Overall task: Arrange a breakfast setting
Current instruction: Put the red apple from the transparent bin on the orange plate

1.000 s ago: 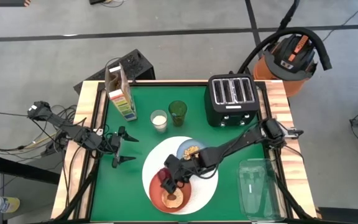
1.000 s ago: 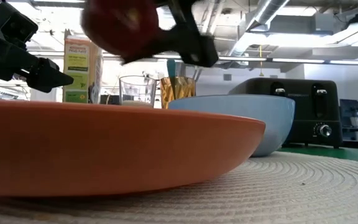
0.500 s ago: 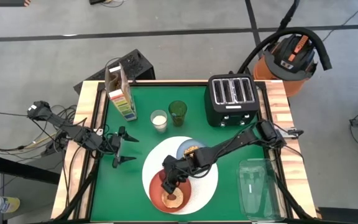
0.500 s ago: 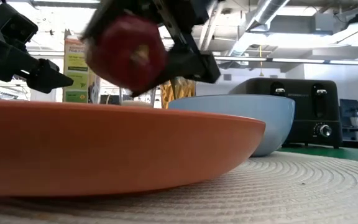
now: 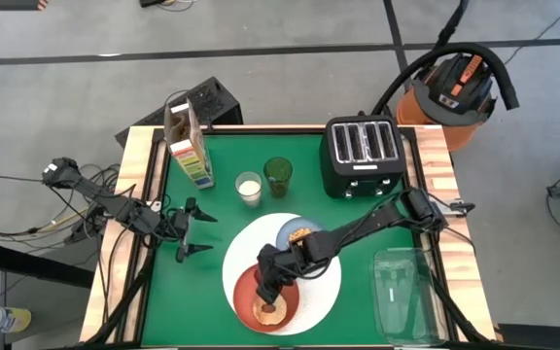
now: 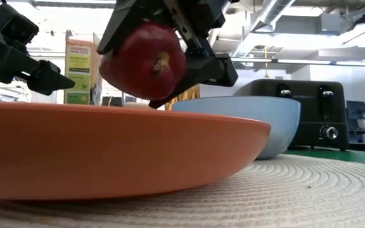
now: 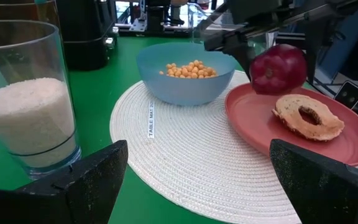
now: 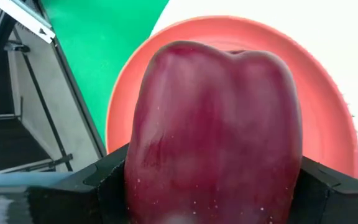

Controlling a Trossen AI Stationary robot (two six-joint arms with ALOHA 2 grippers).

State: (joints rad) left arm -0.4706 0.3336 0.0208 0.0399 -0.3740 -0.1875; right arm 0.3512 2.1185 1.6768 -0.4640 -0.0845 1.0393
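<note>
High view: on the white mat sit the orange plate with a bagel and, just beyond it, the blue bowl. The right gripper hangs over the plate; the left gripper, jaws wide, waits off the mat over green table.

Low view: the right gripper clamps a red apple above the plate; the toaster stands behind the bowl.

Left wrist view: the bowl holds cereal; a glass near the mat holds white grains
</note>
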